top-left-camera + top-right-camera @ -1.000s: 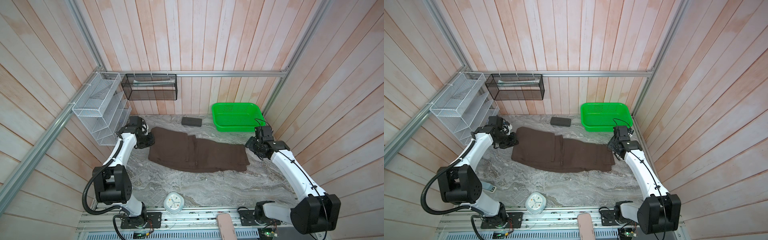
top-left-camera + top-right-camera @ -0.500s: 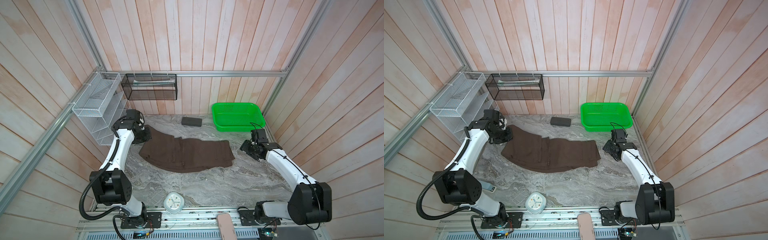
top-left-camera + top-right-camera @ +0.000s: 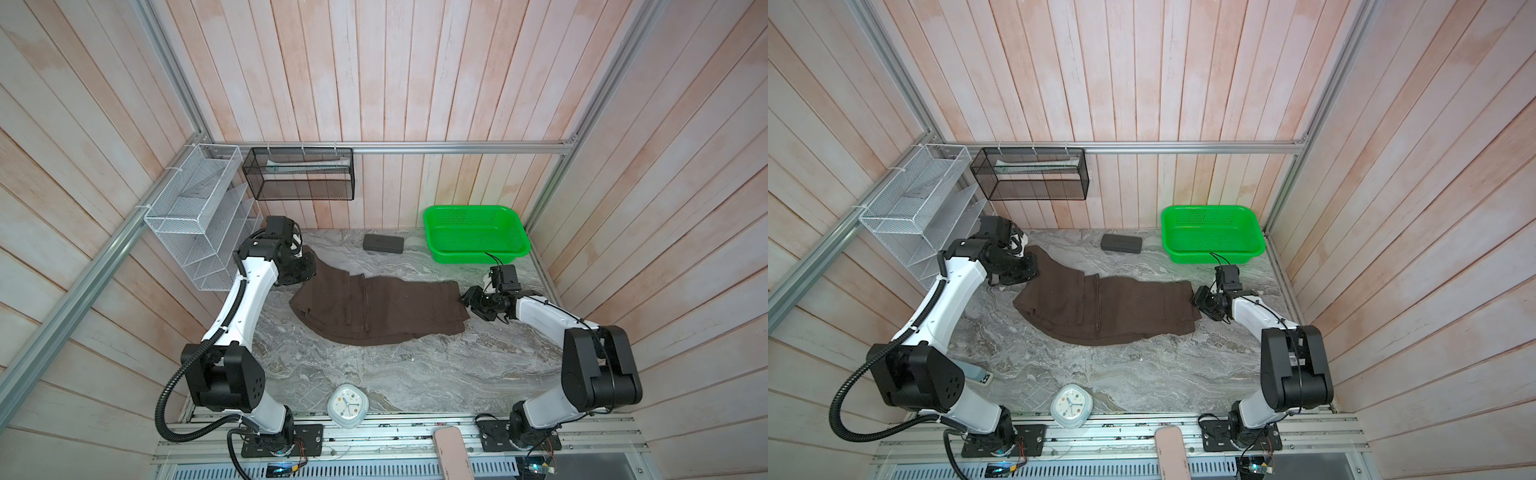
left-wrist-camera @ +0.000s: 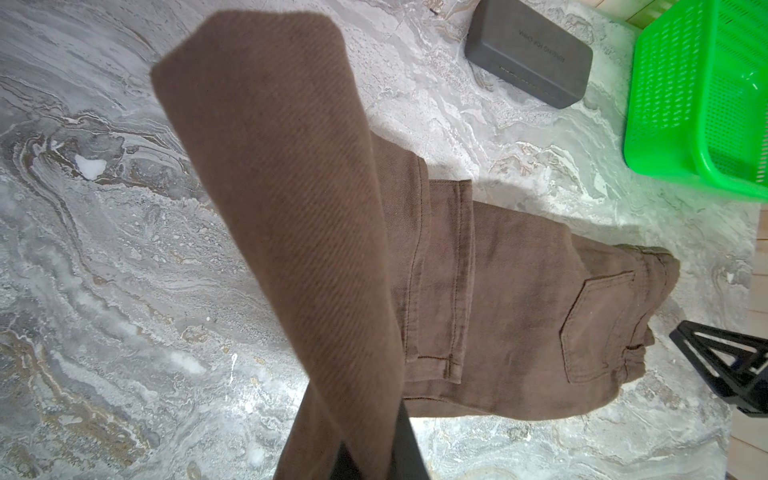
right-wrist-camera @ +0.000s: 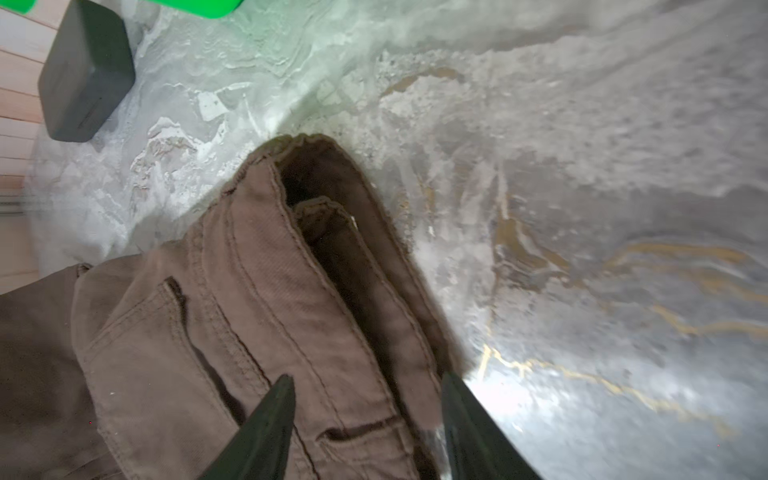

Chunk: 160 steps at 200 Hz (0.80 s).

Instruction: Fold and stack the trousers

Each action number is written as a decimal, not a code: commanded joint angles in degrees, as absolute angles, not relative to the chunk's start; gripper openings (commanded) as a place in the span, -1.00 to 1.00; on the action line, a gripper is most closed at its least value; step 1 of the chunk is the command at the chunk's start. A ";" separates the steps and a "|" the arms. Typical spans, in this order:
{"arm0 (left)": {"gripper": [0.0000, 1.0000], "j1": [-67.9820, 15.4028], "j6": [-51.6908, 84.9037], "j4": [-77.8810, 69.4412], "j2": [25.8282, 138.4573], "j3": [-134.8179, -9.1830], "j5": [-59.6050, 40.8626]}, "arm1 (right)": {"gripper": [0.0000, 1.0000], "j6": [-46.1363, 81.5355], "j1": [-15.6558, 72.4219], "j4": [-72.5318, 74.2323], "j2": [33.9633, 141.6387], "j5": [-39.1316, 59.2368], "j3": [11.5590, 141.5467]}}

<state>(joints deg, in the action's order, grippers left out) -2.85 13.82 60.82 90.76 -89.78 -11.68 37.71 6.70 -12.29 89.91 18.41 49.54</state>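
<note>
The brown trousers (image 3: 382, 309) (image 3: 1113, 309) lie folded lengthwise across the marble table (image 3: 415, 374). My left gripper (image 3: 305, 266) (image 3: 1027, 270) is shut on their leg end at the back left and holds it off the table. In the left wrist view that cloth strip (image 4: 291, 208) rises out of the closed jaws (image 4: 365, 453). My right gripper (image 3: 467, 301) (image 3: 1198, 301) is at the waistband end on the right. In the right wrist view its fingertips (image 5: 368, 399) stand apart, one on each side of the stacked waistband (image 5: 324, 257).
A green basket (image 3: 478, 255) sits at the back right, with a dark grey case (image 3: 383, 243) to its left. A white clock (image 3: 348, 405) stands at the front edge. A white wire rack (image 3: 199, 216) and a black mesh shelf (image 3: 299, 174) hang on the walls.
The trousers have slid left as the left gripper pulled the leg end up and back. The right gripper followed to the waistband and its jaws have narrowed.
</note>
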 commanded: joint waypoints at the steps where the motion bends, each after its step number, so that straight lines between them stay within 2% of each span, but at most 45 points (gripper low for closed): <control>1: -1.00 -1.20 14.23 60.20 89.28 -89.18 -10.60 | 0.18 38.36 6.75 -7.39 91.14 23.14 47.94; 31: -1.00 1.04 13.30 59.90 88.42 -87.38 -10.41 | 0.31 46.84 6.99 -9.21 82.47 17.10 40.97; 65: -1.00 1.58 13.16 59.05 88.59 -86.83 -10.93 | 0.30 54.12 9.19 -13.61 74.95 13.72 36.04; 127: -1.00 1.67 12.98 58.58 88.46 -86.60 -11.51 | 0.27 60.66 12.47 -7.16 80.42 17.90 34.34; 160: -1.00 2.53 12.66 58.71 87.96 -86.36 -11.43 | 0.11 63.11 12.74 -4.22 82.79 18.45 34.29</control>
